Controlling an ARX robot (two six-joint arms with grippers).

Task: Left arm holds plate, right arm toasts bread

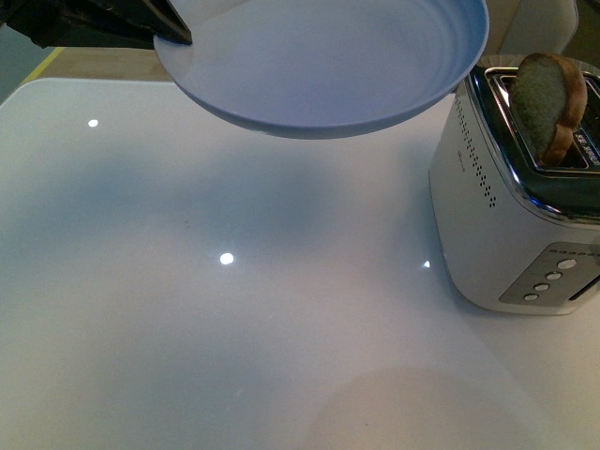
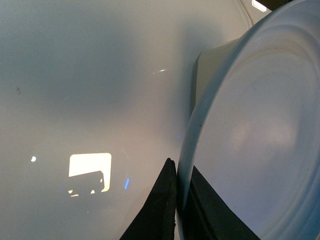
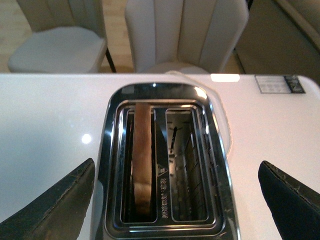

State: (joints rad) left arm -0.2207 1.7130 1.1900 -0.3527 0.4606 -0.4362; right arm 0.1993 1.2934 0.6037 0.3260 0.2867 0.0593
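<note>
The left tool [image 1: 173,36] is clamped on the rim of the plate [image 1: 328,66], holding it empty in the air over the white surface [image 1: 234,309]. Near it stands the toaster [image 1: 487,216], the bread [image 1: 548,98] upright in one slot, top sticking out. The right tool [image 3: 176,165] hangs above, fingers wide apart, empty. Loading looks done; whether it is toasted I cannot tell; plating is left.

Black left hand [image 2: 180,202] gripping plate [image 2: 260,140], white table [image 2: 90,75]

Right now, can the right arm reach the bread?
Probably yes: the right gripper hangs open right over the toaster, the bread stands up in one slot, and nothing lies between them.
</note>
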